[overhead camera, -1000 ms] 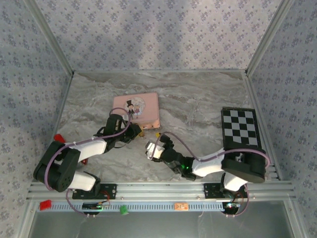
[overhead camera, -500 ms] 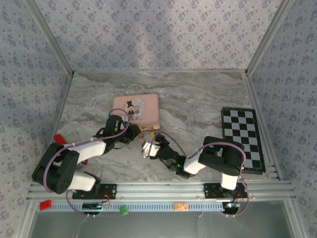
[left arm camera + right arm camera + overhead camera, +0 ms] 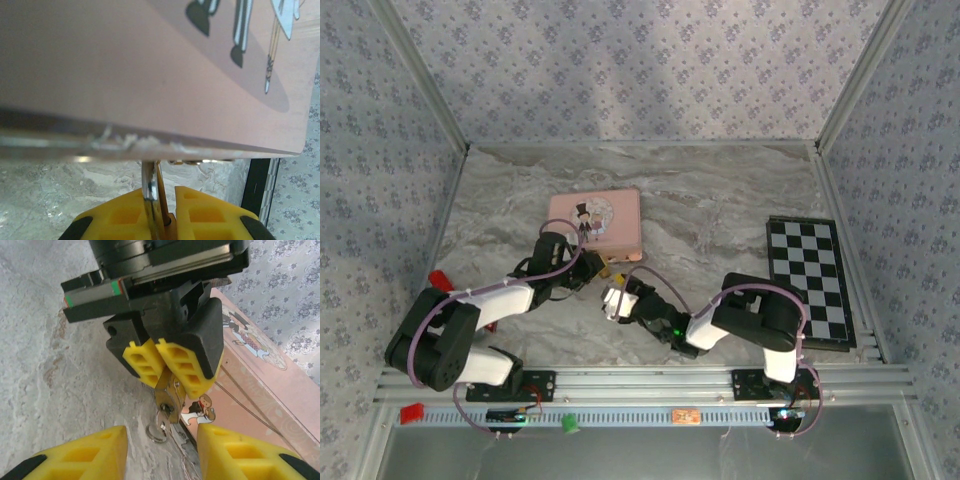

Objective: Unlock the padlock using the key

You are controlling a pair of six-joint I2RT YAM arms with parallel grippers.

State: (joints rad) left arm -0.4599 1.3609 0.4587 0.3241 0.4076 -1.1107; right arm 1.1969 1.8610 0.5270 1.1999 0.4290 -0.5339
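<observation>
The small brass padlock hangs in front of the pink tin, pinched between the yellow fingers of my left gripper, which is shut on it. A silver key sticks out of its keyhole, with a ring dangling below. My right gripper is open, one finger on each side of the key and neither touching it. In the left wrist view the silver shackle rises between my left gripper's fingers under the tin's edge. From above, both grippers meet at the padlock.
The pink tin lies flat just behind the padlock. A black-and-white chessboard lies at the right side of the marble table. A small red object sits by the left arm's base. Patterned walls close in three sides.
My right arm has swung left and brought its gripper up to the padlock, its jaws narrowing around the key. The left arm and padlock have stayed still.
</observation>
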